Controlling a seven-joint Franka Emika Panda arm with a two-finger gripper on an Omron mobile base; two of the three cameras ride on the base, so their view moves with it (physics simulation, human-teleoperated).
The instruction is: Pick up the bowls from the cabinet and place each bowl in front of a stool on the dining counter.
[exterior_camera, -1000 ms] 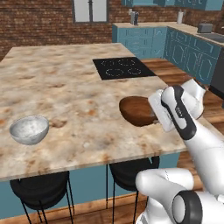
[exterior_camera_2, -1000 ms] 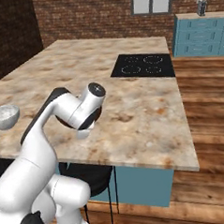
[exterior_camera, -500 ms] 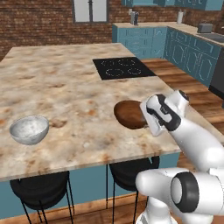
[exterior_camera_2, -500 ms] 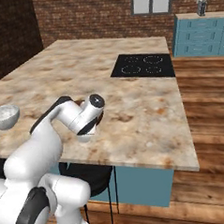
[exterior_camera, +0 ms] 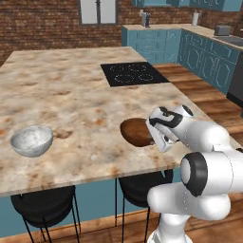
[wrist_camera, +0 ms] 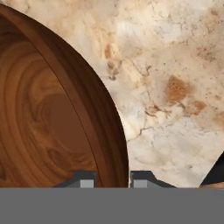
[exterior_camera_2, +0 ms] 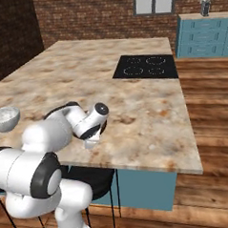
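Note:
My gripper point(exterior_camera: 153, 138) is shut on the right rim of the reddish-brown wooden bowl point(exterior_camera: 135, 131), which is down at the dining counter point(exterior_camera: 71, 90) near its front edge, above a black stool point(exterior_camera: 141, 188). In the hand view the bowl's rim point(wrist_camera: 105, 118) runs between my two fingertips point(wrist_camera: 142, 179), with marbled stone beside it. Whether the bowl touches the top I cannot tell. The grey-white marbled bowl point(exterior_camera: 31, 140) stands upright on the counter at the front left, over another stool point(exterior_camera: 44, 205). In the right base view my gripper point(exterior_camera_2: 91, 143) points down at the counter and that bowl point(exterior_camera_2: 4, 119) sits far left.
A black four-ring cooktop point(exterior_camera: 134, 73) is inset behind the bowls. Teal drawer units point(exterior_camera: 199, 54) line the back right wall on a wooden floor point(exterior_camera_2: 212, 124). A brick wall with a window point(exterior_camera: 98, 10) closes the back.
My arm has come down and left toward the counter's front edge, carrying the wooden bowl with it. The grey-white bowl has stayed put.

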